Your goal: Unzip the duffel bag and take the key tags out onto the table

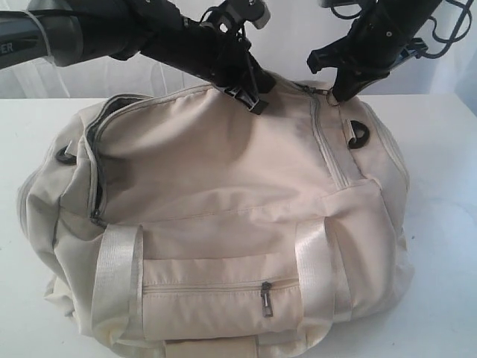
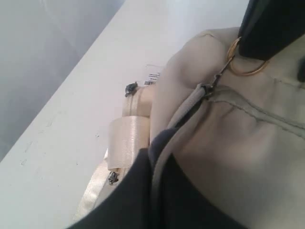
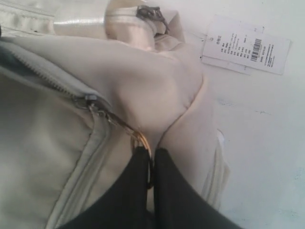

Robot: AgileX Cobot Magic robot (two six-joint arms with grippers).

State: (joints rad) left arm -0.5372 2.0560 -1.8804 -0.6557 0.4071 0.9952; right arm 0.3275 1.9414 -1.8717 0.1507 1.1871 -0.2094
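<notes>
The cream duffel bag (image 1: 223,194) lies on the white table (image 1: 447,224). My left gripper (image 1: 253,101) (image 2: 159,155) is at the bag's top middle. It is shut on the fabric edge beside the main zip, where dark lining shows. At the top right, my right gripper (image 1: 344,93) (image 3: 152,152) is shut on the gold ring pull (image 3: 142,139) (image 2: 244,64) of the zip slider (image 3: 93,102) (image 2: 208,89). At the bag's left end the zip (image 1: 95,160) gapes a little. The key tags are hidden.
A white paper label (image 3: 245,45) (image 2: 152,77) lies on the table behind the bag. Satin handles (image 1: 119,276) hang over the front beside a small shut front pocket zip (image 1: 265,298). A black strap ring (image 1: 358,134) sits at the right end.
</notes>
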